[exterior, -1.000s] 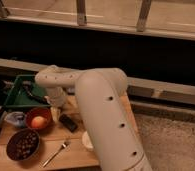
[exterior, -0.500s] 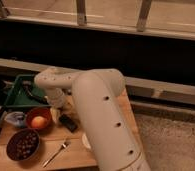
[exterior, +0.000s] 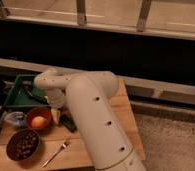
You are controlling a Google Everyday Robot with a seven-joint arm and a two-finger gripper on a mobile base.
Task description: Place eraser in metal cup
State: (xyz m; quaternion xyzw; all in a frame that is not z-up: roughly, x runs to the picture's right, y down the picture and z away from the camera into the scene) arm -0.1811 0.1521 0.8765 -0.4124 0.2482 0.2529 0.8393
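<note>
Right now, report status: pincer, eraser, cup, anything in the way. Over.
Pincer low over wooden board, beside red bowl. Flat black rectangular eraser lying on board by pincer. Metal cup not in view; big white arm covers mid-board.

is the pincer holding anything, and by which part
Cannot tell: the pincer, mostly hidden under the white arm, sits low over the wooden board, beside the flat black rectangular eraser.

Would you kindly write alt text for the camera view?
A white robot arm bends over a wooden table, its end effector low beside a black eraser and a red bowl. A dark bowl, fork and green tray lie nearby.
</note>
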